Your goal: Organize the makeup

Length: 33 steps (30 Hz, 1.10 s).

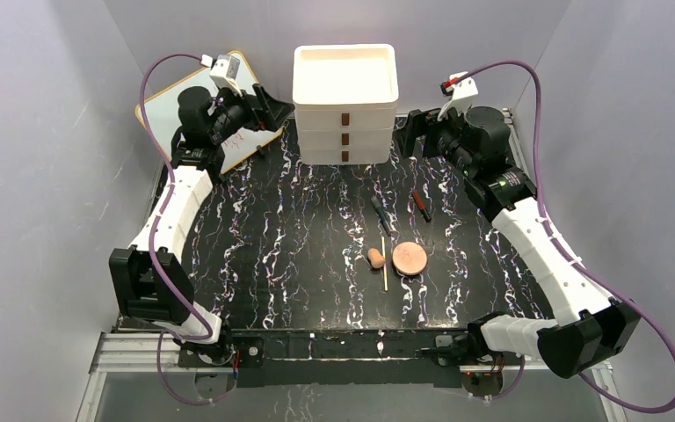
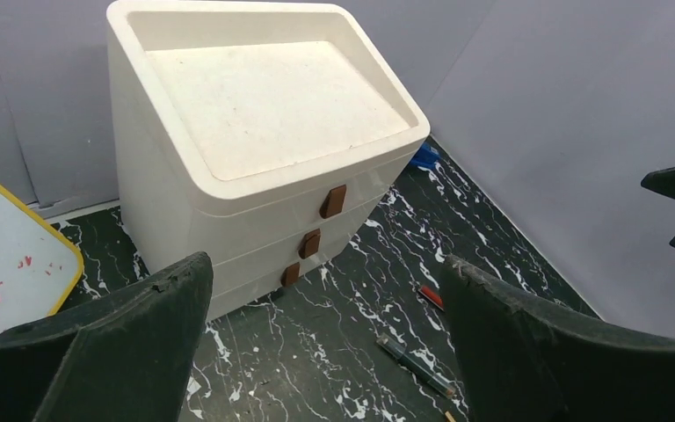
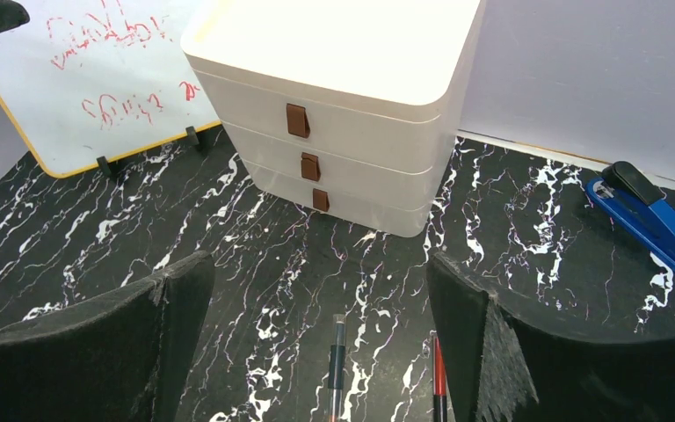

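Note:
The makeup lies on the black marbled table (image 1: 299, 246). A round pinkish-tan disc (image 1: 410, 258), a tan egg-shaped sponge (image 1: 375, 258) and a thin yellow stick (image 1: 384, 264) lie together right of centre. Two dark pencils lie behind them, one clear-capped (image 1: 381, 214) and one with a red part (image 1: 421, 204). Both pencils also show in the left wrist view (image 2: 417, 360) (image 2: 432, 296) and in the right wrist view (image 3: 337, 360) (image 3: 439, 369). The square compact is out of view. My left gripper (image 1: 270, 111) (image 2: 325, 272) and right gripper (image 1: 409, 132) (image 3: 316, 264) are open and empty. They hover on either side of the drawer box.
A white drawer box (image 1: 345, 105) with three brown handles stands at the back centre, its drawers closed. A yellow-edged whiteboard (image 1: 163, 110) leans at the back left. A blue clip-like object (image 3: 646, 215) lies right of the box. Grey walls enclose the table.

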{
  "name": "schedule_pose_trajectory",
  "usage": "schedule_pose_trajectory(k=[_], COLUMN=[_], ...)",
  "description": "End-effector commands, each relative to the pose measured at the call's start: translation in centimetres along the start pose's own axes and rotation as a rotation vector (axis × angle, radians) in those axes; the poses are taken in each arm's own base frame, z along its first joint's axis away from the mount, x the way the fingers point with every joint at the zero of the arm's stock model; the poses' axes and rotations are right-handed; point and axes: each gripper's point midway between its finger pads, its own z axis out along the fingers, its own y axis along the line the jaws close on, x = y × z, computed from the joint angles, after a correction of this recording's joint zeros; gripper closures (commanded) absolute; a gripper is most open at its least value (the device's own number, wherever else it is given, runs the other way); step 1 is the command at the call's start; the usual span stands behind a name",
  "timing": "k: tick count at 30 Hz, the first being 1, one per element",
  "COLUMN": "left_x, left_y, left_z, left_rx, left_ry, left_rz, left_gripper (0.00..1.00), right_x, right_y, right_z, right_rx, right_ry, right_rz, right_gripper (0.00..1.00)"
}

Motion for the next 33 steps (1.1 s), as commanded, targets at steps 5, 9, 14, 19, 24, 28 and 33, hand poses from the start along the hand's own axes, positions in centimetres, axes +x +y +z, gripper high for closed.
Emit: schedule_pose_trajectory(k=[5,9,14,19,24,28,33], left_x=[-4.5,-6.0,-7.5,-9.7,-10.3,-9.6,-6.7], left_y=[-2.9,-2.3,-2.9,-4.9,-1.0,3.9,6.3], left_z=[-3.1,-4.6,-4.6,-3.7,1.0,5.1,10.1], left_rx=[0.013,-0.081,-0.099,-0.013,-0.126,-0.281,-0.410], left_ry=[-0.111,-0.233,-0.230,-0.233,-0.138,-0.101,-0.005], left_rz=[0.160,0.101,0.078,0.206,0.114,0.051,0.113], left_gripper=[0.02,0.01,0.02,0.02,0.02,0.05,0.11], right_x=[-1.1,-1.1,-1.1,-0.9,-0.7,-0.3,-0.3], right_y=[0.3,0.3,0.9,0.7,0.8,1.3,1.5], right_z=[-0.3,0.0,-0.3,-0.5,-0.6,-1.0,-1.5], right_rx=[-0.014,-0.013,-0.042,-0.034,-0.035,-0.060,-0.073], right_ry=[-0.042,-0.040,-0.038,-0.035,-0.035,-0.028,-0.039], right_rz=[0.002,0.008,0.014,0.017,0.030,0.058,0.071], right_gripper=[0.02,0.02,0.02,0.02,0.02,0.02,0.02])
